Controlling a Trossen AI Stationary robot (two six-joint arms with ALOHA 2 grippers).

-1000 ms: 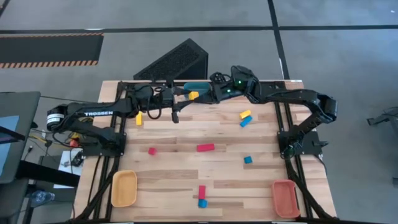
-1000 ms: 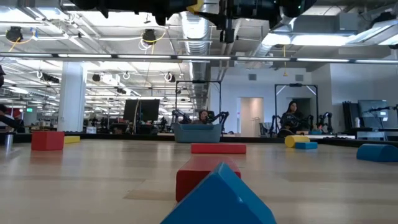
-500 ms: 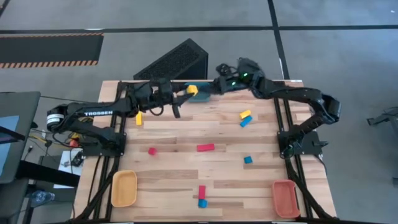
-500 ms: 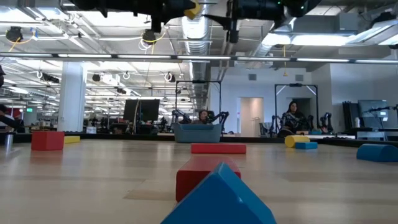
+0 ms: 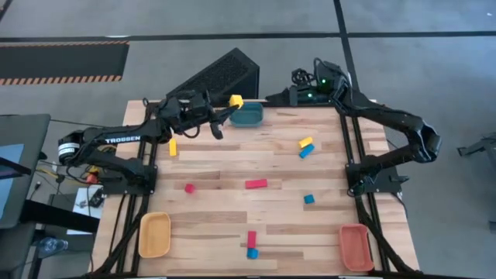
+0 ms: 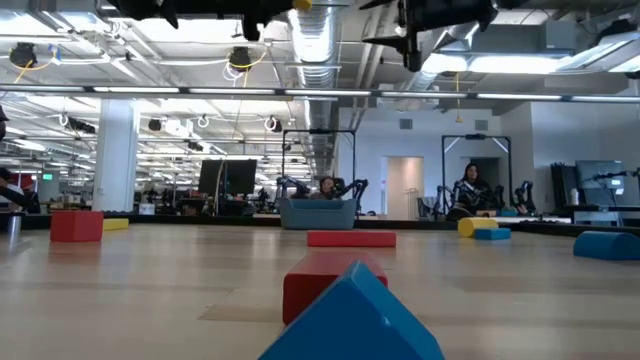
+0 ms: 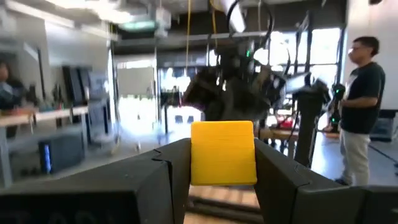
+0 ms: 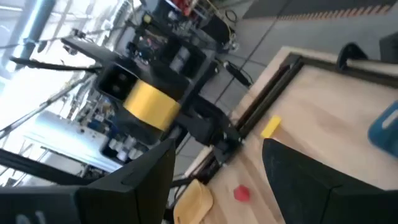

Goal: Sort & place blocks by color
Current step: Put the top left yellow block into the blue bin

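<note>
My left gripper (image 5: pixel 230 106) is clamped on a yellow block (image 5: pixel 235 101), held in the air at the table's far edge just beside the teal tray (image 5: pixel 248 116). In the left wrist view the block (image 7: pixel 222 153) sits squarely between both fingers (image 7: pixel 168 180). My right gripper (image 5: pixel 273 97) hovers empty, fingers apart, past the tray at the far edge. Other blocks lie scattered on the table (image 5: pixel 217 194).

Pretty clearly a big open robotics lab, kind of industrial. The low view looks across a wooden table (image 6: pixel 150 290) into a hall with exposed silver ducts (image 6: pixel 318 40), strip lights and a white pillar (image 6: pixel 117 150) at 9 o'clock. More robot rigs (image 6: pixel 320 185) and monitors (image 6: pixel 226 178) stand behind, a seated person (image 6: pixel 468 190) at 3 o'clock.
</note>
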